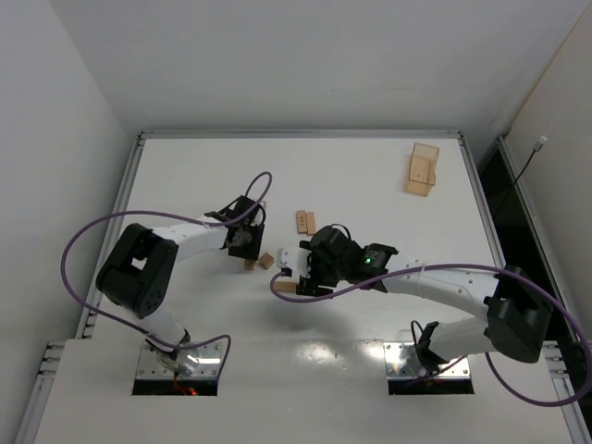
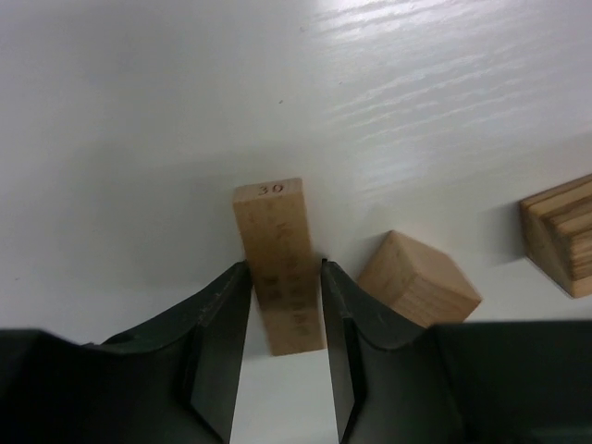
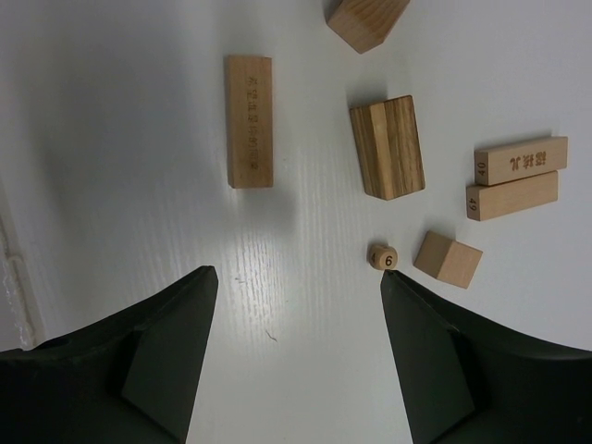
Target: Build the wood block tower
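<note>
My left gripper [image 2: 284, 277] is closed on the bar marked 30 [image 2: 276, 227]. In the left wrist view its two black fingers [image 2: 222, 333] press against the long sides of the bar, as far as I can judge from such a close angle. The bar lies flat on the white table [image 2: 139, 111], with the numbered end pointing away from the camera. It is pale, smooth wood, with faint print running along its upper face. Just beside it on the right sits a light cube [image 2: 418, 282], turned with one corner toward me and not touching the bar. Further right, cut by the edge of the view, is a striped block [image 2: 560, 236] of darker, layered wood.

My right gripper [image 3: 296, 276] hangs open above the table and holds nothing. Beyond its fingers, the right wrist view shows more wood blocks, each lying flat on the table. There is a long pale bar [image 3: 250, 120] with engraved text. There are also two bars [image 3: 513, 180] numbered 40 and 49, lying side by side and touching. Nearer to me are a tiny round bit [image 3: 382, 258] with a 6 on it and, just beside it, a small cube [image 3: 447, 259].

From above, all these pieces lie scattered in the middle of the table, between and around the two grippers. A translucent amber box [image 1: 423, 169] stands well apart, near the far right corner.
</note>
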Robot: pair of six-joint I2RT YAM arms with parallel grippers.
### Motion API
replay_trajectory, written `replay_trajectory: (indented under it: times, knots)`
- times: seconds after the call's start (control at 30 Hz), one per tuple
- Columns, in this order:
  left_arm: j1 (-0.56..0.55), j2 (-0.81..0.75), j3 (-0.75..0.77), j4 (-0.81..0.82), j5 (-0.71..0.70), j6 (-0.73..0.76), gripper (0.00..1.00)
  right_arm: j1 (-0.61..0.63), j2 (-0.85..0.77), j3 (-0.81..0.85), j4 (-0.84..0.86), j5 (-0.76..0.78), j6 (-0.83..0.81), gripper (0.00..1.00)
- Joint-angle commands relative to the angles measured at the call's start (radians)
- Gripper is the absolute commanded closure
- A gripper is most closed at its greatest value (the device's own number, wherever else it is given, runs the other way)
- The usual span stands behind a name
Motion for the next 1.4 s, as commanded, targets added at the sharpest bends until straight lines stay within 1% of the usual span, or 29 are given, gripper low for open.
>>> replay_trajectory:
  times: [0.0,0.07,0.17,0.2,0.23,0.33,0.37,0.43,0.47,0.53,0.57,0.67,0.83,0.9,1.07,1.13,1.17,1.2,1.27,1.3,1.33,1.37]
  knots:
    - [-0.008,0.029,0.007,0.003,0.004,-0.011,0.66,-0.003,-0.004,0.000,0.038,0.012,0.017,0.32]
    - [-0.008,0.040,0.007,0.003,0.015,-0.011,0.66,-0.003,-0.004,0.000,0.038,0.012,0.017,0.32]
    - [-0.008,0.060,0.035,-0.008,-0.004,-0.011,0.86,-0.012,0.005,0.000,0.038,0.012,0.017,0.32]
    - [-0.008,0.077,0.061,-0.017,-0.016,-0.011,0.97,-0.012,0.005,0.000,0.047,0.012,0.017,0.32]
    - [-0.008,0.087,0.076,-0.017,-0.016,-0.011,1.00,-0.012,0.005,0.000,0.047,0.012,0.017,0.32]
    - [-0.008,0.129,0.150,-0.037,-0.053,-0.011,1.00,-0.012,0.015,0.000,0.056,0.021,0.031,0.32]
    - [0.001,0.162,0.212,-0.051,-0.065,-0.020,1.00,-0.012,0.015,0.000,0.056,0.021,0.048,0.32]
    - [0.001,0.198,0.275,-0.051,-0.065,-0.029,1.00,-0.012,0.024,0.000,0.067,0.050,0.084,0.34]
    - [0.001,0.216,0.336,-0.063,-0.074,-0.039,1.00,-0.023,0.024,0.000,0.078,0.050,0.098,0.34]
    - [0.001,0.265,0.392,-0.074,-0.083,-0.048,1.00,-0.023,0.024,0.009,0.087,0.085,0.132,0.34]
    - [0.001,0.281,0.441,-0.086,-0.100,-0.048,1.00,-0.038,0.024,0.018,0.087,0.085,0.162,0.34]
    - [0.001,0.339,0.507,-0.098,-0.125,-0.059,1.00,-0.077,0.047,0.040,0.087,0.099,0.221,0.34]
    - [0.021,0.397,0.530,-0.098,-0.140,-0.069,1.00,-0.115,0.094,0.095,0.046,0.081,0.275,0.32]
    - [0.021,0.406,0.530,-0.098,-0.152,-0.080,1.00,-0.138,0.105,0.104,0.046,0.061,0.285,0.32]
    - [0.040,0.407,0.520,-0.098,-0.178,-0.089,1.00,-0.147,0.114,0.124,0.036,0.040,0.286,0.31]
    - [0.061,0.416,0.510,-0.098,-0.178,-0.089,0.95,-0.147,0.125,0.124,0.036,0.039,0.295,0.30]
    - [0.061,0.416,0.510,-0.098,-0.188,-0.089,0.90,-0.147,0.125,0.124,0.036,0.039,0.295,0.29]
    - [0.061,0.416,0.510,-0.098,-0.188,-0.098,0.78,-0.147,0.125,0.135,0.036,0.039,0.295,0.27]
    - [0.072,0.416,0.510,-0.098,-0.188,-0.098,0.65,-0.147,0.125,0.135,0.036,0.039,0.304,0.25]
    - [0.072,0.416,0.501,-0.098,-0.188,-0.098,0.44,-0.147,0.125,0.135,0.036,0.039,0.313,0.24]
    - [0.072,0.416,0.501,-0.098,-0.188,-0.098,0.32,-0.147,0.125,0.135,0.036,0.030,0.313,0.24]
    - [0.072,0.407,0.501,-0.098,-0.188,-0.098,0.23,-0.147,0.125,0.135,0.046,0.030,0.313,0.24]
